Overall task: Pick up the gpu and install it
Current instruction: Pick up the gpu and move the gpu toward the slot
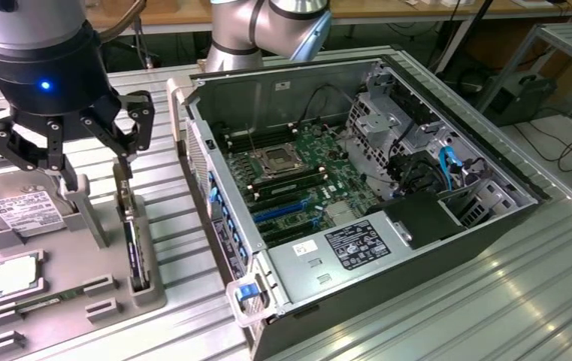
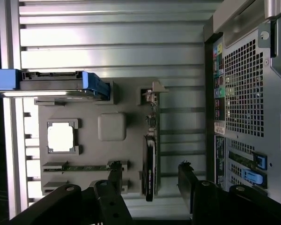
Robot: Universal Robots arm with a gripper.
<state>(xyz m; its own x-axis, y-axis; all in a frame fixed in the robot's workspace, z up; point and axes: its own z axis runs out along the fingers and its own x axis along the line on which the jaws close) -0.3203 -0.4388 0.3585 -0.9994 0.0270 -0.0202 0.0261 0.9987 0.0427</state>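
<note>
Shiny ribbed metal table (image 1: 526,301), matt grey plastic tray (image 1: 75,259)

The exterior camera is sitting high above the ribbed metal table (image 1: 526,301), looking down at a slant into the open computer case (image 1: 366,173). It is standing far enough back to be taking in the whole case, the grey parts tray (image 1: 65,271) at the exterior view's left, and the gripper (image 1: 95,177) above that tray. The wrist camera is pointing straight down past the gripper's fingers (image 2: 114,176), hanging much closer over the tray. Both views are covering the tray's gpu (image 1: 133,248), its hard drive (image 1: 25,210), the table slats and the case's rear panel (image 2: 248,93).
</note>
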